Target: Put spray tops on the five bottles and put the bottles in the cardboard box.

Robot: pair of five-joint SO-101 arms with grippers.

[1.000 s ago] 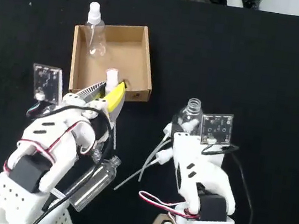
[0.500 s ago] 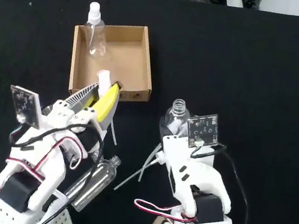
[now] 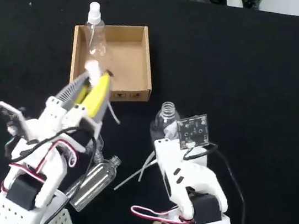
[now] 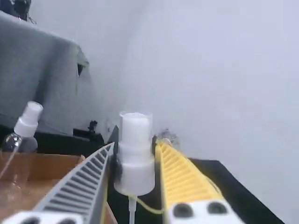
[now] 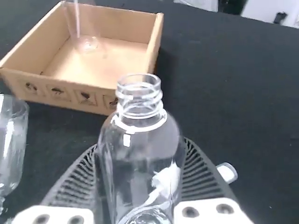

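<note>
Up close, the left gripper (image 4: 134, 156) is clamped on a white spray top (image 4: 135, 135), holding it raised with its thin tube hanging below, near the front wall of the cardboard box (image 3: 147, 61). One capped bottle (image 3: 95, 33) stands in the box's far left corner. The right gripper (image 5: 140, 156) is closed around an open bottle (image 3: 164, 115), held upright just off the box's near right corner. Another uncapped bottle (image 3: 95, 178) lies on the black table (image 3: 254, 76) between the arms, with loose tubes (image 3: 132, 175) beside it.
</note>
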